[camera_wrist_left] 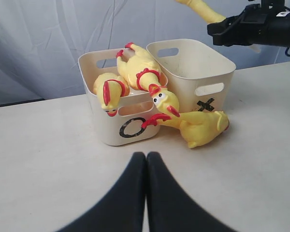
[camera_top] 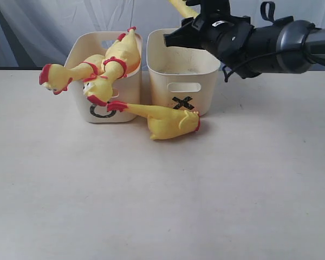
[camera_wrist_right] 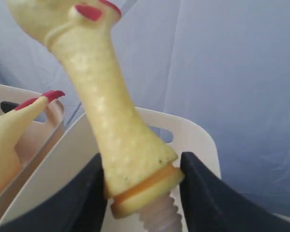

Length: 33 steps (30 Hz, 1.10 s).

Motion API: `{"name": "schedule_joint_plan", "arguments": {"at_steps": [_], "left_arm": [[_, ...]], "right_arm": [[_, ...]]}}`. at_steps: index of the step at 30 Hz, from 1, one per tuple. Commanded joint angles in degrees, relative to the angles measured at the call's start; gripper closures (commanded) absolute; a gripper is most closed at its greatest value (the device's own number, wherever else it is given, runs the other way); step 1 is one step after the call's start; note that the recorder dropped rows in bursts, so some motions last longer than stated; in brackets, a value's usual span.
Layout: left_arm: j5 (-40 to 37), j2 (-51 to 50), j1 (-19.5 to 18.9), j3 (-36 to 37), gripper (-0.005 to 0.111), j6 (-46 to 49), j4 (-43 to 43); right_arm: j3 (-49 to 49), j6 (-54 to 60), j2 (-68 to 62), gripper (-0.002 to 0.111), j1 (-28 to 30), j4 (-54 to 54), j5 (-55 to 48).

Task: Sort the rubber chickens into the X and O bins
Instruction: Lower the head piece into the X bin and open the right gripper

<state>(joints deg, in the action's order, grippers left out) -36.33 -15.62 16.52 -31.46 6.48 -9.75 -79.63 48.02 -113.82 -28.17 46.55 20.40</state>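
Progress stood at about the halfway mark, by our reading. Two whole chickens (camera_top: 122, 54) lay in the O bin (camera_top: 80, 100), bodies inside and heads drooping over its front wall, one head hanging down beside the O mark. We took those two as sorted. The X bin (camera_top: 206, 89) showed nothing inside that we could see. The right end effector (camera_wrist_right: 142, 191) was clamped on a broken piece (camera_wrist_right: 106, 111), gripping it at the ringed end with the rest sticking up, and it hung above the X bin's opening. We judged that a release into the bin was the step in hand. A second piece (camera_top: 165, 122) lay on its side on the desk (camera_top: 162, 206), just in front of both bins and seemingly touching the X bin's front. That one was left to pick up and place. The left end effector (camera_wrist_left: 146, 162) hovered high over the desk in front of the bins, fingers pressed together and holding nothing.
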Motion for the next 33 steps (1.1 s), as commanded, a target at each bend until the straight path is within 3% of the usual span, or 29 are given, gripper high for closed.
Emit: {"name": "schedule_joint_plan", "arguments": {"at_steps": [1, 8, 26, 33], "left_arm": [[0.2, 0.3, -0.3, 0.2, 0.107, 0.1, -0.7], [0.2, 0.3, -0.3, 0.2, 0.107, 0.1, -0.7], [0.1, 0.3, -0.3, 0.2, 0.107, 0.1, -0.7], [0.1, 0.3, -0.3, 0.2, 0.107, 0.1, -0.7]], "right_arm": [[-4.2, -0.1, -2.0, 0.109, 1.4, 2.2, -5.5], [-6.8, -0.1, -5.4, 0.109, 2.4, 2.6, -10.4], [-6.9, -0.1, -6.7, 0.109, 3.6, 6.7, -7.7], [-6.9, -0.1, -6.7, 0.075, 3.6, 6.7, -7.5]]}}
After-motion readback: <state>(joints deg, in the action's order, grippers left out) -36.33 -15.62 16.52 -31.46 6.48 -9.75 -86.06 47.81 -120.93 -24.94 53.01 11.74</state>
